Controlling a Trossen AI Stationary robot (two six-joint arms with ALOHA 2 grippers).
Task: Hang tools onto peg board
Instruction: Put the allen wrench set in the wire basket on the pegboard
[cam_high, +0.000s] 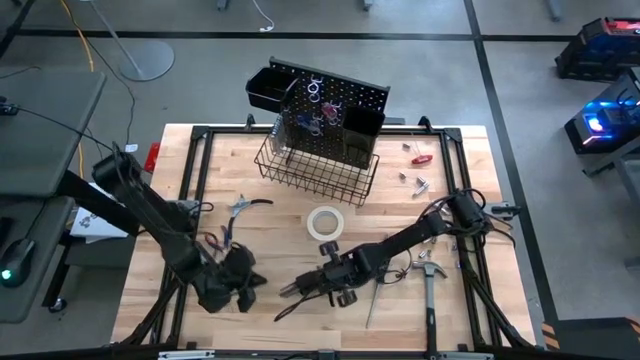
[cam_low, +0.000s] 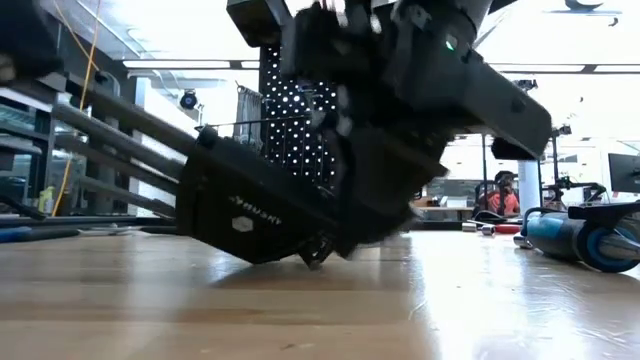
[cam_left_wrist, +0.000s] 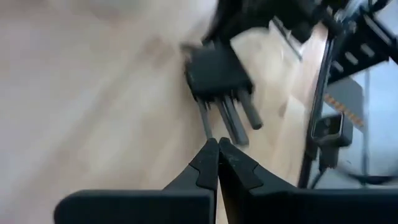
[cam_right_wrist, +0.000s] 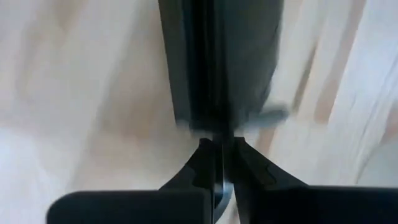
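From table height, the right arm and a dark hex key set fill the middle and hide most of the peg board (cam_low: 290, 120); only a dotted strip shows.

The right gripper (cam_right_wrist: 217, 155) shows a thin bright sliver between its tips, smeared by blur; what it is cannot be told. The dark shape ahead of it is blurred too.

From above, the items hung on the board and the small bits (cam_high: 412, 182) near the tabletop's far right corner are too small to name.
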